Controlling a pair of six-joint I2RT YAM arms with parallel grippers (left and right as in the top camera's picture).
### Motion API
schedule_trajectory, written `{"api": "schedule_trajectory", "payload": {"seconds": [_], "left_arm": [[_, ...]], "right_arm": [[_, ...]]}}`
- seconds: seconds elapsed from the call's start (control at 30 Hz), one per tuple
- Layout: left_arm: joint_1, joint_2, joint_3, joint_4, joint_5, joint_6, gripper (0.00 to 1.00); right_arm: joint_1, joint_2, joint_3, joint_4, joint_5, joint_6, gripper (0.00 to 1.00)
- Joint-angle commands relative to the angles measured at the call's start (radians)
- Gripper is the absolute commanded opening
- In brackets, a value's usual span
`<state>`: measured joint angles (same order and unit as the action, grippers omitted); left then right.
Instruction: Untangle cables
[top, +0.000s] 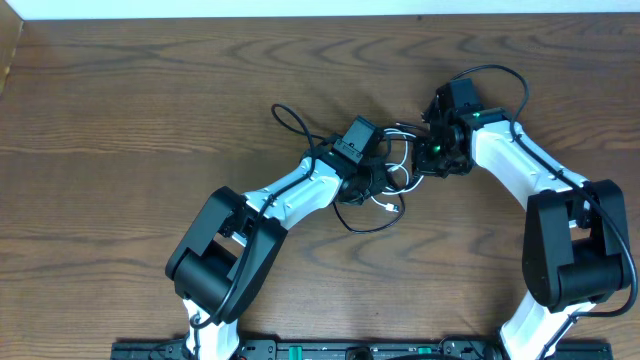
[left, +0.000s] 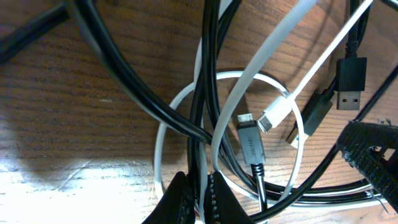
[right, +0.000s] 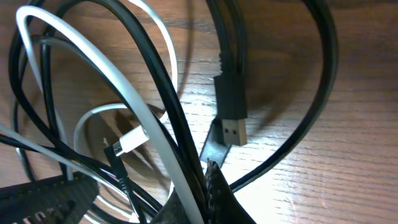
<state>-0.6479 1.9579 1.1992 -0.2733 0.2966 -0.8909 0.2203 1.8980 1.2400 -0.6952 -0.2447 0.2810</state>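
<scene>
**Wood table, cable knot pinched from one side**

Brown wood-grain table carried the cables in one loose knot.

Landmark: the white cable, coiled into a ring.
- Black cables ran through and across that ring.
- Left gripper sat at the near edge of the white cable's ring. Its jaws were pinched on a black strand, possibly with a sliver of white as well.
- Right gripper sat on the white cable's other side. Its jaws were closed beside a white strand and a black one.
- A black USB plug lay free just beside the white cable.
- A small white plug lay inside the ring.

Judgement on handling: the cords looked light, limp and smooth-jacketed. They would likely slide through a weak pinch and drag neighbouring strands along. The plugs were the stiff parts and the likeliest to snag in a loop. The best hold seemed to be the cord just behind a plug, one strand only, so that the end could be fed back out of the ring.
</scene>
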Motion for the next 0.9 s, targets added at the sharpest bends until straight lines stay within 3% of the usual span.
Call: {"api": "schedule_trajectory", "payload": {"seconds": [0.0, 0.13, 0.33, 0.6, 0.77, 0.87], "left_arm": [[0.021, -0.029, 0.006, -0.002, -0.009, 0.067, 0.07], [0.064, -0.146, 0.01, -0.015, 0.037, 0.189, 0.07], [0.147, -0.392, 0.01, -0.127, 0.039, 0.278, 0.08], [0.346, -0.658, 0.01, -0.312, 0.021, 0.412, 0.07], [0.467, -0.741, 0.01, -0.421, -0.141, 0.45, 0.07], [0.495, -0.743, 0.01, -0.463, -0.152, 0.492, 0.07]], "right_arm": [[-0.003, 0.007, -0.01, -0.001, 0.042, -0.008, 0.01], [-0.003, 0.007, -0.027, 0.009, 0.076, 0.003, 0.01], [-0.004, 0.008, -0.033, 0.015, 0.138, 0.044, 0.01], [-0.034, 0.008, -0.033, 0.014, 0.142, 0.079, 0.02], [-0.086, 0.008, -0.033, -0.01, 0.137, 0.077, 0.02], [-0.115, 0.005, -0.031, -0.024, 0.047, 0.008, 0.02]]}}
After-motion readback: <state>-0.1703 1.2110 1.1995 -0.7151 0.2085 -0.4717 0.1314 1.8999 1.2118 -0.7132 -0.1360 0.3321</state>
